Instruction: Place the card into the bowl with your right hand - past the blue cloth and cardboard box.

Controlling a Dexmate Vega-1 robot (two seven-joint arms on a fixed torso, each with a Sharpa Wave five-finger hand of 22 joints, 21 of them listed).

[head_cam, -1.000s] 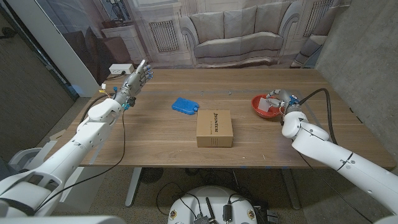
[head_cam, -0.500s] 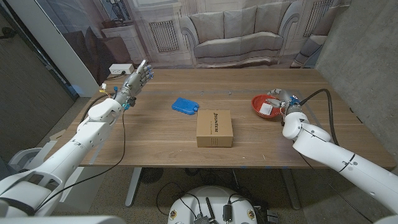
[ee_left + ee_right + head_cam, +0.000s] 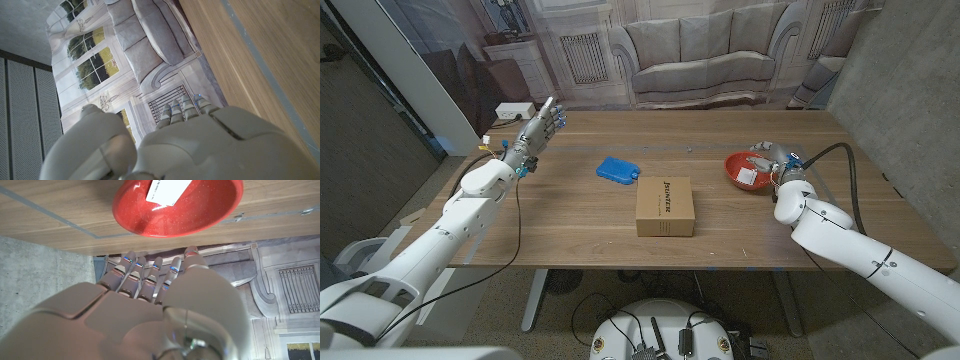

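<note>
Right wrist view: card (image 3: 169,189) lies in bowl (image 3: 177,207), right hand (image 3: 150,310) fingers empty, apart.

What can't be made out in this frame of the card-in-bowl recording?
- The card: cut off by the right wrist view's edge; too small in the head view to read.
- The right hand: its palm side is hidden behind its own back in the right wrist view.
- The bowl: partly covered by the right hand in the head view.
- The cardboard box: its finer printing is too small to read.

One table (image 3: 570,215) bearing one red bowl (image 3: 736,176), one white card (image 3: 748,178), one blue cloth (image 3: 616,170), one cardboard box (image 3: 665,206); two robot hands, left (image 3: 538,131) and right (image 3: 772,158).
</note>
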